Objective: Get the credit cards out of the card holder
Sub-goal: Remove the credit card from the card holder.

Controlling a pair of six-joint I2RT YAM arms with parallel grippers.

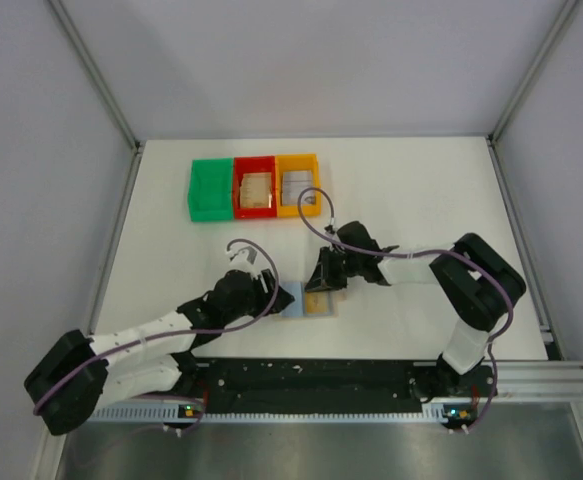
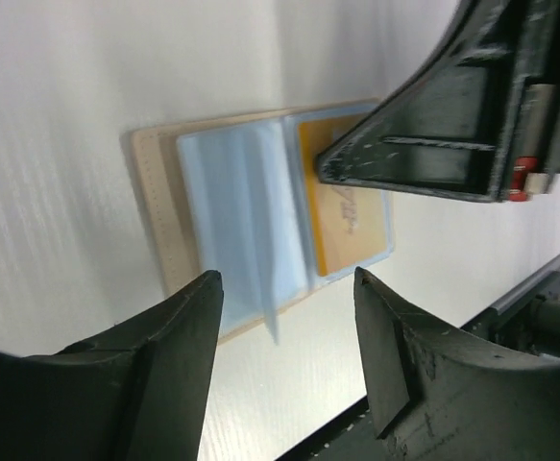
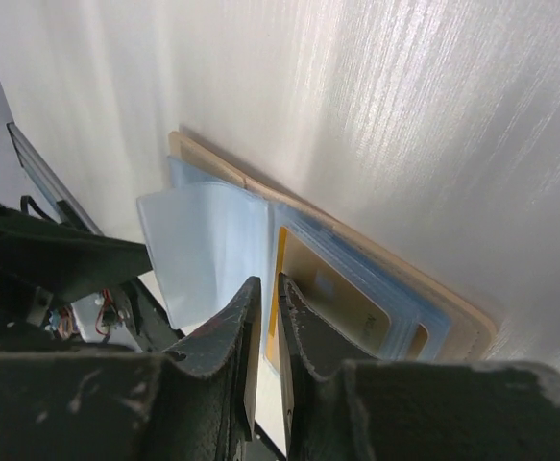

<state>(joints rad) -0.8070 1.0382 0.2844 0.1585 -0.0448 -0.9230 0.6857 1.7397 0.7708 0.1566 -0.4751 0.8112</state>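
The card holder [image 1: 293, 302] lies open on the table, tan skin with blue-grey clear sleeves; it also shows in the left wrist view [image 2: 150, 192] and the right wrist view [image 3: 472, 331]. A tan-yellow credit card [image 2: 352, 226] sits in its right-hand sleeve, also seen from the right wrist [image 3: 342, 288]. My right gripper [image 1: 323, 285] [image 3: 270, 283] stands on the card's inner edge near the fold, jaws almost shut on that edge. My left gripper [image 1: 274, 290] [image 2: 289, 288] is open and empty, just above the holder's near left edge. One sleeve leaf [image 2: 260, 221] stands half lifted.
A green bin [image 1: 209, 190], a red bin [image 1: 238, 190] holding tan cards and an orange bin [image 1: 316, 185] holding grey cards stand in a row at the back. The black rail [image 1: 311, 385] runs along the table's near edge, close to the holder.
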